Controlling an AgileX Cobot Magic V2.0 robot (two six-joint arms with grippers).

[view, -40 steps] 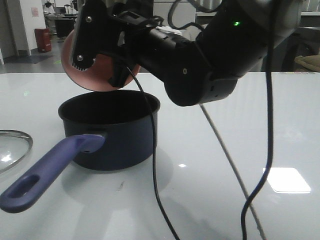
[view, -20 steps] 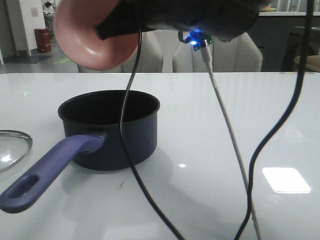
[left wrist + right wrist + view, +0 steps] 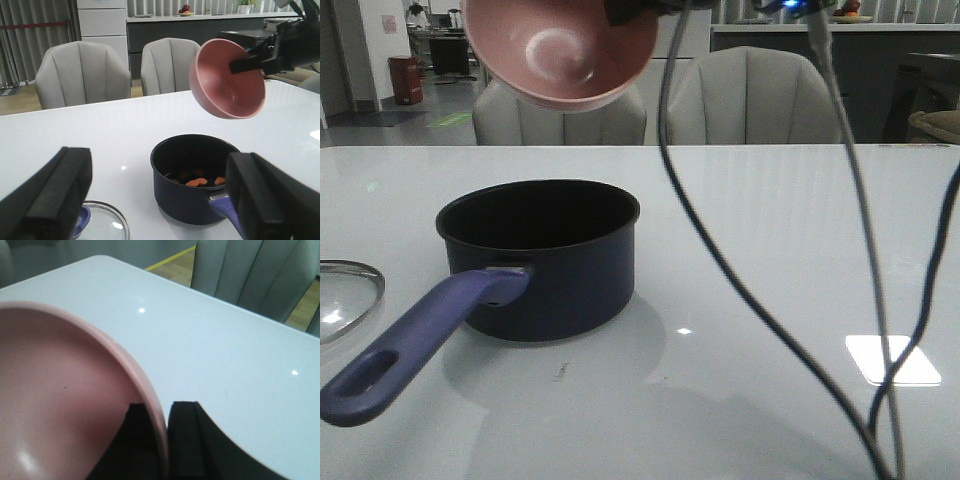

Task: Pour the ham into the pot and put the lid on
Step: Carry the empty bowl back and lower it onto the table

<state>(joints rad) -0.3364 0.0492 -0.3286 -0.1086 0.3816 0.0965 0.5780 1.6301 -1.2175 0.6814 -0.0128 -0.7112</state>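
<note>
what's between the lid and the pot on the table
Nothing but bare white tabletop. The left wrist view shows the lid lying apart from the pot, with an open gap between them.

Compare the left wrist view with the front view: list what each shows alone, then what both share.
Only the left wrist view shows the ham lying inside the pot, and the right gripper shut on the pink bowl at its rim. Only the front view shows the full length of the pot's handle with its hole. Both show the pot, the tilted, empty bowl held above it, and the lid on the table beside the pot.
</note>
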